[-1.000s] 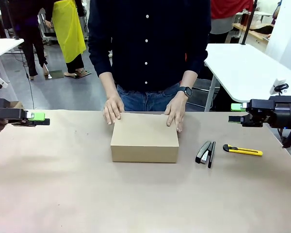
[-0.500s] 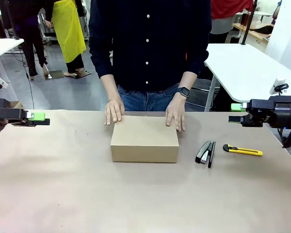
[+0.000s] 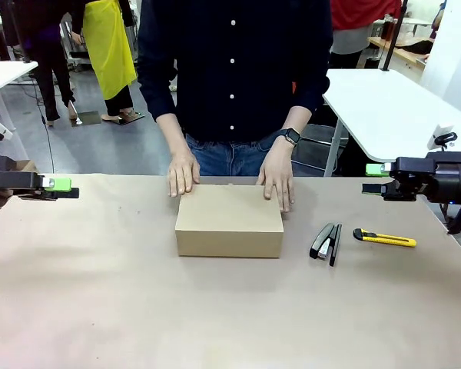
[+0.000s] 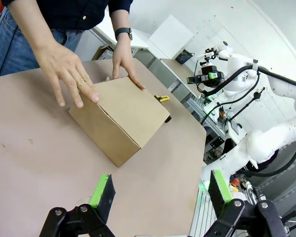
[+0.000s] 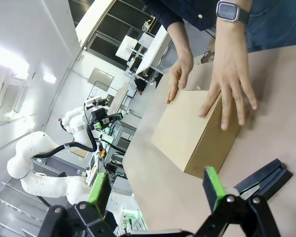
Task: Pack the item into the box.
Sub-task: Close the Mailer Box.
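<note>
The brown cardboard box (image 3: 229, 219) sits shut in the middle of the table, and also appears as the box (image 4: 121, 114) and the box (image 5: 195, 127) in the wrist views. A person's two hands (image 3: 183, 172) rest on its far edge. The grey pouch is hidden. My left gripper (image 3: 60, 188) hovers open at the table's far left edge, its green-padded fingers (image 4: 102, 190) spread wide with nothing between them. My right gripper (image 3: 378, 178) hovers open at the far right, its fingers (image 5: 212, 185) also apart and empty.
A black stapler (image 3: 326, 241) and a yellow utility knife (image 3: 384, 238) lie right of the box. Brown paper covers the table (image 3: 215, 307). White tables stand behind on both sides.
The person's hands have slid slightly back along the box's far edge. Neither arm has moved.
</note>
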Action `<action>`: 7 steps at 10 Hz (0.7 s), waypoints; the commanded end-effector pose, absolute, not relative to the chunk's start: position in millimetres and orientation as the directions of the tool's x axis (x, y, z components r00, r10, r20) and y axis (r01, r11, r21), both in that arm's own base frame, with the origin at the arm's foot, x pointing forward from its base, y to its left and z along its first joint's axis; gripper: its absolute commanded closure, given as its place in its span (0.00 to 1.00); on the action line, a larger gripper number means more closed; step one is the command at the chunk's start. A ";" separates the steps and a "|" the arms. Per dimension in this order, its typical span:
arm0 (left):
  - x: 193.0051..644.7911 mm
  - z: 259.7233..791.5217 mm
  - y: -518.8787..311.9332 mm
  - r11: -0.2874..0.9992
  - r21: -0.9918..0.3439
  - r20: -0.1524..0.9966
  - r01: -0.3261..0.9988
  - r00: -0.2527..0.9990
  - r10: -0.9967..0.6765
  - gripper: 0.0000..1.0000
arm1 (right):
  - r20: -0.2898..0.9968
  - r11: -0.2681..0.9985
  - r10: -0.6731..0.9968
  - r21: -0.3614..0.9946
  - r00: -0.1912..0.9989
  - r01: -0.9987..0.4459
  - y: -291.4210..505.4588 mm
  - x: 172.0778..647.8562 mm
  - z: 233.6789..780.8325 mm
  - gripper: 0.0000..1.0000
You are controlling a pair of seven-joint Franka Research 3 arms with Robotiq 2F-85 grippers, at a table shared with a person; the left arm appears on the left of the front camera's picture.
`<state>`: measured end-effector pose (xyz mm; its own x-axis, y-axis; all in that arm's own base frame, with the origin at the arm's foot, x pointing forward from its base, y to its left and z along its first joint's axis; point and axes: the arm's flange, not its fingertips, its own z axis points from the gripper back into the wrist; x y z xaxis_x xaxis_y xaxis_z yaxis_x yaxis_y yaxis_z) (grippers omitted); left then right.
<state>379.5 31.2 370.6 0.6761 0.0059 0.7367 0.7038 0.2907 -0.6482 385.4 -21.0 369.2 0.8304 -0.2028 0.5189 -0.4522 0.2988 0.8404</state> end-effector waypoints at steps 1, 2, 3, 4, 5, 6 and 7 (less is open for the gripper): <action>376.8 371.9 32.7 0.295 -0.630 0.750 0.718 0.662 -0.009 0.00 | 0.538 0.300 -0.199 0.829 0.819 -0.472 -20.5 385.6 370.9 0.00; 376.8 371.9 32.7 0.295 -0.630 0.750 0.718 0.662 -0.009 0.00 | 0.538 0.300 -0.199 0.829 0.819 -0.472 -20.5 385.6 370.9 0.00; 376.8 371.9 32.7 0.295 -0.630 0.750 0.718 0.662 -0.009 0.00 | 0.538 0.300 -0.199 0.829 0.819 -0.472 -20.5 385.6 370.9 0.00; 376.8 371.9 32.7 0.295 -0.630 0.750 0.718 0.662 -0.009 0.00 | 0.538 0.300 -0.199 0.829 0.819 -0.472 -20.5 385.6 370.9 0.00; 376.8 371.9 32.7 0.295 -0.630 0.750 0.718 0.662 -0.009 0.00 | 0.538 0.300 -0.199 0.829 0.819 -0.472 -20.5 385.6 370.9 0.00; 376.8 371.9 32.7 0.295 -0.630 0.750 0.718 0.662 -0.009 0.00 | 0.538 0.300 -0.199 0.829 0.819 -0.472 -20.5 385.6 370.9 0.00; 376.8 371.9 32.7 0.295 -0.630 0.750 0.718 0.662 -0.009 0.00 | 0.538 0.300 -0.199 0.829 0.819 -0.472 -20.5 385.6 370.9 0.00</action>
